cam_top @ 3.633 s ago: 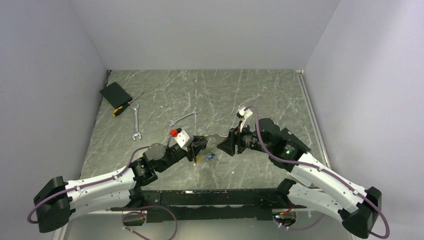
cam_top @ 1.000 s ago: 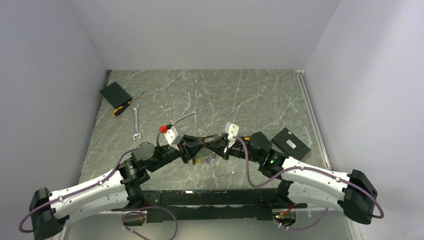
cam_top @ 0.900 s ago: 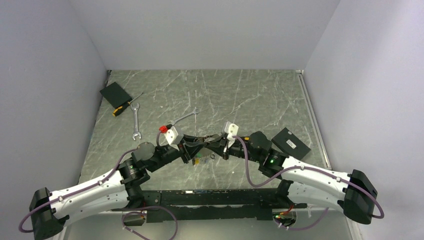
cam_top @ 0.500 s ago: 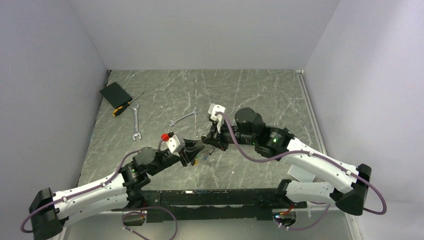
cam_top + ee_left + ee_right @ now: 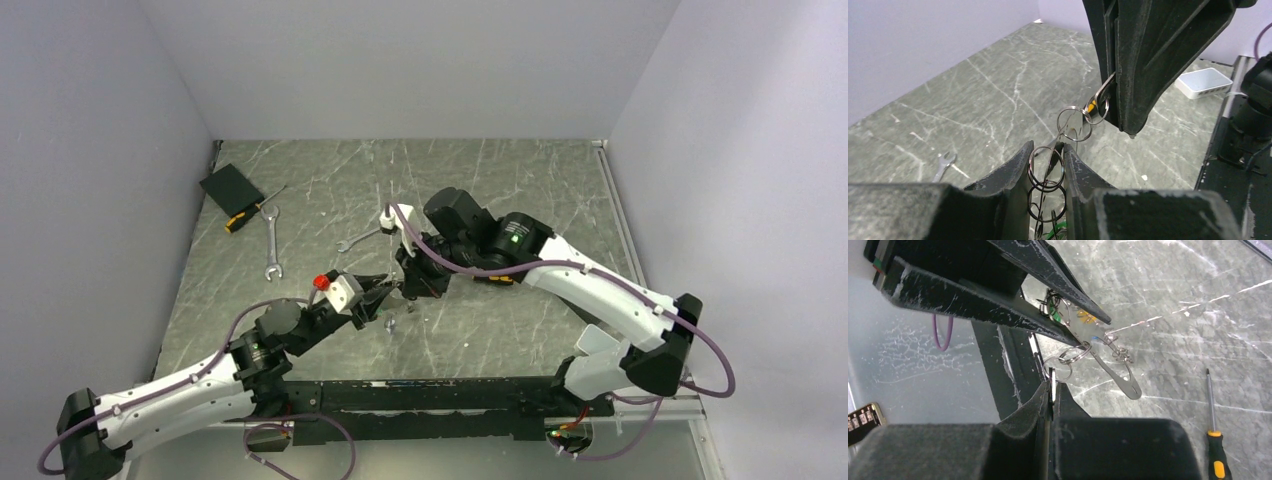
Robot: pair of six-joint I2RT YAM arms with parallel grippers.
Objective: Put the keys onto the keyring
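Observation:
In the left wrist view my left gripper [image 5: 1048,147] is partly open around a small double-wire split ring [image 5: 1047,167], with a second ring [image 5: 1047,202] and a green key head [image 5: 1060,231] below it. A thin silver wire runs up through these rings; I cannot tell whether it is the keyring. Two more linked rings [image 5: 1075,122] lead up to my right gripper [image 5: 1053,385], which is shut on the last small ring [image 5: 1063,369]. The keys hang under the left fingers [image 5: 998,295], with green [image 5: 1054,315], yellow [image 5: 1084,316] and blue [image 5: 1094,338] heads. Both grippers [image 5: 400,290] meet mid-table.
Two silver wrenches [image 5: 272,245] [image 5: 365,235] lie left of centre. An orange-and-black screwdriver [image 5: 245,215] and a black box [image 5: 230,187] sit at the far left. A white box [image 5: 605,345] lies under the right arm. A second screwdriver [image 5: 1215,450] shows in the right wrist view.
The right arm has moved a little left and turned at the wrist, now reaching down over the left gripper. The left gripper has barely moved. The right jaws have closed.

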